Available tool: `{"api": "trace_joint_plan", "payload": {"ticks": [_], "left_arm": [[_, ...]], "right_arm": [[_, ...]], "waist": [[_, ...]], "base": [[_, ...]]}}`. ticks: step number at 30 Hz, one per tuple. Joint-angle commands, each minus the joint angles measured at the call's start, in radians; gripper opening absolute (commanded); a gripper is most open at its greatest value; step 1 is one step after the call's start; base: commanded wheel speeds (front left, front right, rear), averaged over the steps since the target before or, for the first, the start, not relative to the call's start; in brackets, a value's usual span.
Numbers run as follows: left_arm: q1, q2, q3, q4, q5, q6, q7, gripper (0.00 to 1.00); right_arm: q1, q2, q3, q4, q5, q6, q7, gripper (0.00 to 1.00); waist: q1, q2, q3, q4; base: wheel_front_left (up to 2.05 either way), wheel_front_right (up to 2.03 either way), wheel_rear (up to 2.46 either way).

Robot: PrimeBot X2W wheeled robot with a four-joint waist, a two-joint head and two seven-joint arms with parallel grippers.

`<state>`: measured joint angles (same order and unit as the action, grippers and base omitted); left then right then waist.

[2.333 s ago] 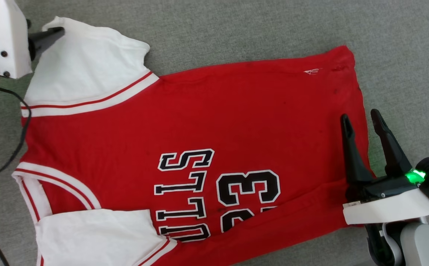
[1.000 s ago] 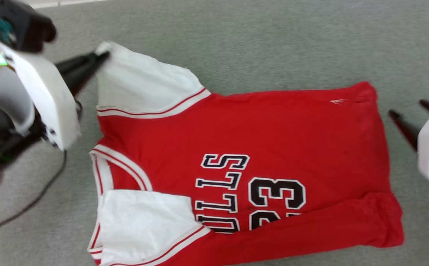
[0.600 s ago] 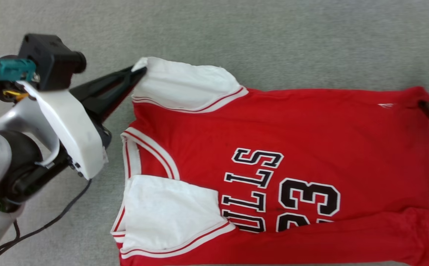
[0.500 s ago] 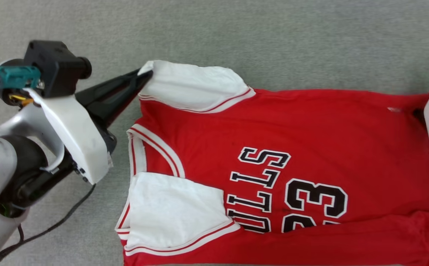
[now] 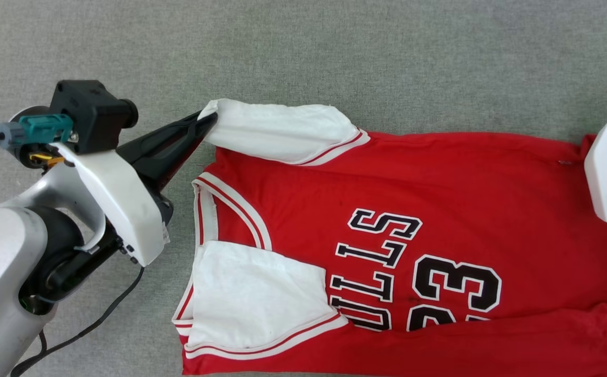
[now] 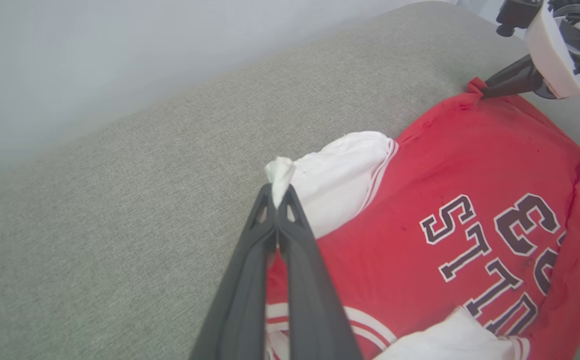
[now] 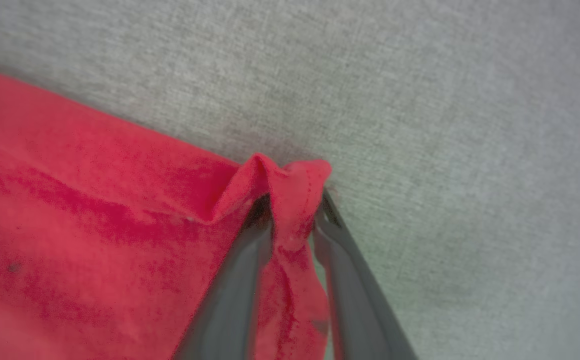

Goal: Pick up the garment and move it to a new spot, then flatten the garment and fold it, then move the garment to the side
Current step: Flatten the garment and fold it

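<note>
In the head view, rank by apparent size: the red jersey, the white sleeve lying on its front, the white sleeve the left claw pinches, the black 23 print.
1. Red jersey
2. White sleeve lying on its front
3. Pinched white sleeve
4. Black 23 print

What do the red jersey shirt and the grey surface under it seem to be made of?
The red jersey-style T-shirt with white sleeves looks like soft, matte knit cotton or a blend: it creases and bunches at its corners. The grey surface beneath looks like woven upholstery fabric, with a fine heathered weave.
</note>
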<state>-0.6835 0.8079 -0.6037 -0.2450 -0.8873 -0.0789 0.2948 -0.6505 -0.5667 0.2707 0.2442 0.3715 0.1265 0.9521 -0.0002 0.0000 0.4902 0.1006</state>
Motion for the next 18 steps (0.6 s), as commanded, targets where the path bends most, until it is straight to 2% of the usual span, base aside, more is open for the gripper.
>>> {"api": "trace_joint_plan", "payload": {"ticks": [1,9,18], "left_arm": [[0.015,-0.007,0.0,0.013,0.005,-0.001,-0.013,0.0],[0.08,-0.005,0.008,0.067,0.006,0.053,-0.048,0.0],[0.231,0.037,0.015,0.038,-0.025,0.109,-0.091,0.0]], "right_arm": [[0.054,0.03,0.025,0.052,0.01,0.005,-0.017,0.0],[0.038,0.048,-0.072,0.018,0.109,0.004,-0.118,0.0],[0.198,0.042,-0.143,-0.095,0.18,0.004,-0.173,0.0]], "waist": [[0.0002,0.0,-0.015,-0.007],[0.0002,0.0,-0.114,-0.042],[0.0002,0.0,-0.253,-0.061]], "base": [[0.0,0.0,0.0],[0.0,0.0,0.0],[0.0,0.0,0.0]]}}
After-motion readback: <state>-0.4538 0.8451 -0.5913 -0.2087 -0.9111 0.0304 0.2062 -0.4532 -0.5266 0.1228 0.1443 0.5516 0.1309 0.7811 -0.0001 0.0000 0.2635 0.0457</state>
